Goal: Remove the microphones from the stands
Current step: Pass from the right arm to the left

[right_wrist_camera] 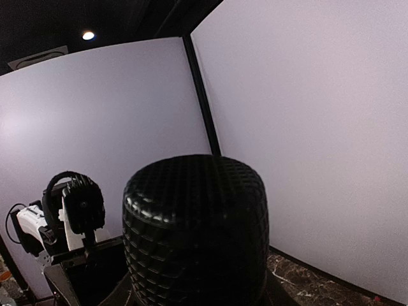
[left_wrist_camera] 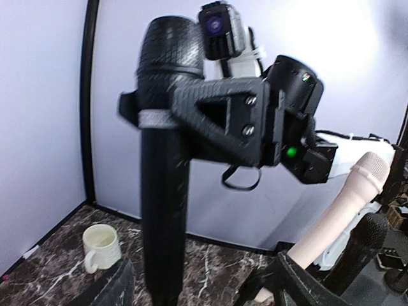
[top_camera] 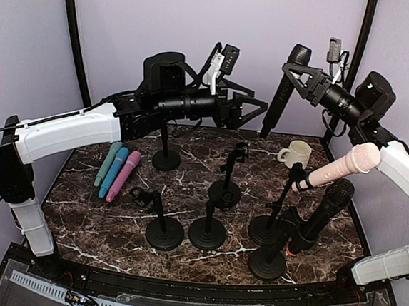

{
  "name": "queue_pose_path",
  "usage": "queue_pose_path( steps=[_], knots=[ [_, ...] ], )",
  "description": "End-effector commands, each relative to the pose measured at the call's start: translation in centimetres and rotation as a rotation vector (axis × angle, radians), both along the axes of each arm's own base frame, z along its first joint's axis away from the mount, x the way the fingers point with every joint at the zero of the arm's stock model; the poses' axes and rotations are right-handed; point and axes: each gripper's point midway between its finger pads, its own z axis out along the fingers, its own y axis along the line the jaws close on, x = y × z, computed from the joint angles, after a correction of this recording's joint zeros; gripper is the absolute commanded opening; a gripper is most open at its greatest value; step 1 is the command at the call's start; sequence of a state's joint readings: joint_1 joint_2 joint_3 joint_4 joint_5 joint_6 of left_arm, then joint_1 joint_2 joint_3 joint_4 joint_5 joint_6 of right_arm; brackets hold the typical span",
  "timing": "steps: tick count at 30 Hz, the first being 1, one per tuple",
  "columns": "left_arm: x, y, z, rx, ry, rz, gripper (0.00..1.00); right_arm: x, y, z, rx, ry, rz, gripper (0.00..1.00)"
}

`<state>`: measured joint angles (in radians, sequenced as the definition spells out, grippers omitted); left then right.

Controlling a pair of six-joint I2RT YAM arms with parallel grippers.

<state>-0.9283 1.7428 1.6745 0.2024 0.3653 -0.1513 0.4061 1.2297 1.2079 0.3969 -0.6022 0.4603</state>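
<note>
A black microphone [top_camera: 280,95] hangs nearly upright high above the back of the table, clear of every stand. My right gripper [top_camera: 292,72] is shut on it just below its mesh head [right_wrist_camera: 197,229], with the silver ring showing between the fingers. My left gripper [top_camera: 260,109] is open at the microphone's lower body [left_wrist_camera: 162,242]. That body stands just beyond its spread fingertips [left_wrist_camera: 306,287], nearer the left one, without being squeezed. Several empty black stands [top_camera: 208,228] stand on the marble table [top_camera: 98,222] below.
A pink microphone [top_camera: 339,165] and a second black one [top_camera: 326,210] sit in stands at the right. A teal, a blue and a pink microphone [top_camera: 117,170] lie flat at the left. A cream mug [top_camera: 295,154] stands at the back right. Purple walls close in the table.
</note>
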Motion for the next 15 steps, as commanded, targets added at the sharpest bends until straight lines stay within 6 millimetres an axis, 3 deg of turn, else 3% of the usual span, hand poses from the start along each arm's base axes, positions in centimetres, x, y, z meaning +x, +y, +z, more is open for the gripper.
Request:
queue_pose_path(
  steps=[1, 9, 15],
  knots=[
    [-0.3, -3.2, -1.5, -0.001, 0.127, -0.095, 0.77, -3.4, 1.0, 2.2, 0.001, -0.087, 0.198, 0.00],
    [0.0, -6.2, -1.4, -0.016, 0.147, -0.155, 0.77, -4.3, 1.3, 1.7, -0.046, -0.091, 0.239, 0.00],
    [-0.5, -6.4, -0.6, -0.040, 0.142, -0.175, 0.66, -4.3, 1.3, 1.1, -0.067, -0.081, 0.235, 0.00]
  ],
)
